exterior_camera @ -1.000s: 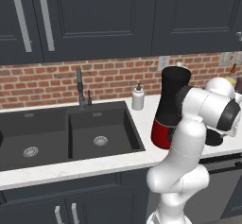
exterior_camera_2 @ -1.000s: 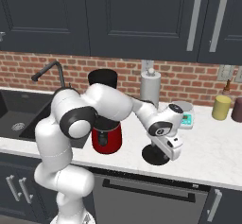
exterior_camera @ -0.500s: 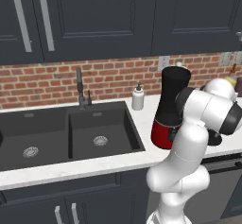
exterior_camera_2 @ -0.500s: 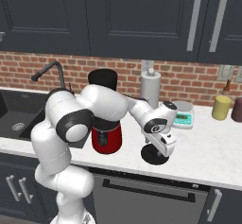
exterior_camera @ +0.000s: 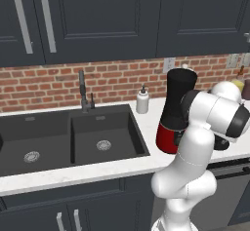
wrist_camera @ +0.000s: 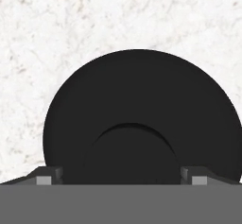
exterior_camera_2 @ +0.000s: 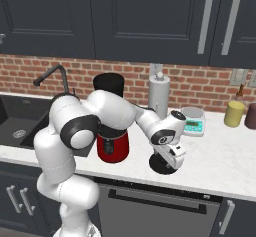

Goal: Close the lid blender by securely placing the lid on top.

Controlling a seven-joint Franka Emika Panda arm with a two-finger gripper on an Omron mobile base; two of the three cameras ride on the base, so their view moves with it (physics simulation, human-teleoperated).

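End effector (wrist_camera: 122, 175), fingers apart, has dropped closer over the lid (wrist_camera: 142, 114).

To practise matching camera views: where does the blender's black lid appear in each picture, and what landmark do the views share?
Left base view: the lid peeks out behind the arm, at right.
Right base view: lid on the counter, under the gripper.
Hand view: lid at centre.
Shared landmark: the blender.
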